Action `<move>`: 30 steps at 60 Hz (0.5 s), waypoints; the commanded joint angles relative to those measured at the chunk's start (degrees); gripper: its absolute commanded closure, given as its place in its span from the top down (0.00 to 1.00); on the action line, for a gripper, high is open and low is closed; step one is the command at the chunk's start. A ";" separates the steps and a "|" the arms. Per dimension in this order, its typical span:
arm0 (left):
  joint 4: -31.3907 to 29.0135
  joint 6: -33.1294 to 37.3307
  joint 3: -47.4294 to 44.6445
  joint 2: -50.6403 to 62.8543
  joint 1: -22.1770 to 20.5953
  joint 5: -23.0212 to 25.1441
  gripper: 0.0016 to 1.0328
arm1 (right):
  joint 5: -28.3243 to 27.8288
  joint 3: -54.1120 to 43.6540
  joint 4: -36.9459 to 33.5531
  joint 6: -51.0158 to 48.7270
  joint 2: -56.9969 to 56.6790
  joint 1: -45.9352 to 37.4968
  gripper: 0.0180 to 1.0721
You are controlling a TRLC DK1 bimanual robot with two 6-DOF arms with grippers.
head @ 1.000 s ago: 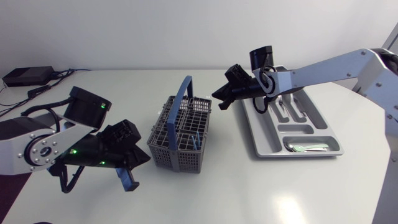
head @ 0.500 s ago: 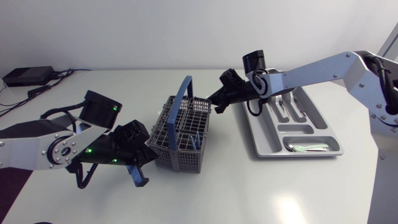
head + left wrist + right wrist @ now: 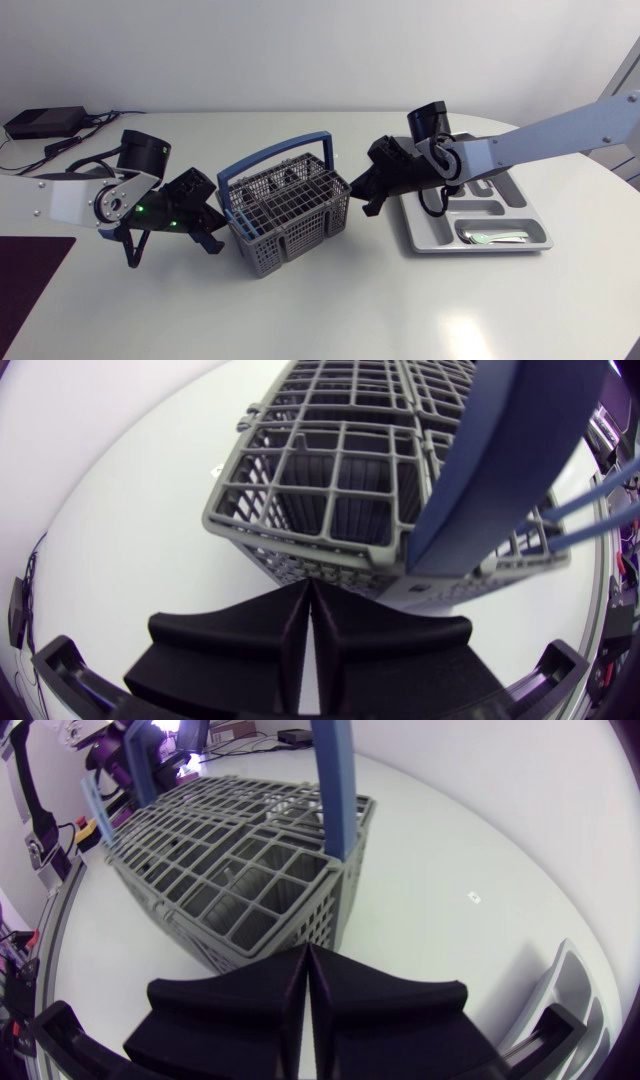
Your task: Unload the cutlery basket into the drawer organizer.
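On the white desk [image 3: 330,310], the grey cutlery basket [image 3: 285,215] stands upright between two clenched, empty hands: the left hand [image 3: 210,238] just beside its left wall, the right hand [image 3: 366,198] near its right. The drawer organizer [image 3: 437,242] lies beyond the basket's right side.

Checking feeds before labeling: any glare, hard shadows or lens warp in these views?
Head view: soft glare patch on the table, only a faint shadow under the basket. Left wrist view: fisheye bows the basket grid, and the blue handle looms large. Right wrist view: same bowing; no glare on the right tool.
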 commanded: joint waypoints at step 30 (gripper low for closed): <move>1.30 2.64 12.50 11.56 4.75 4.07 0.05 | 2.38 -9.10 0.03 -0.40 -8.82 7.04 0.07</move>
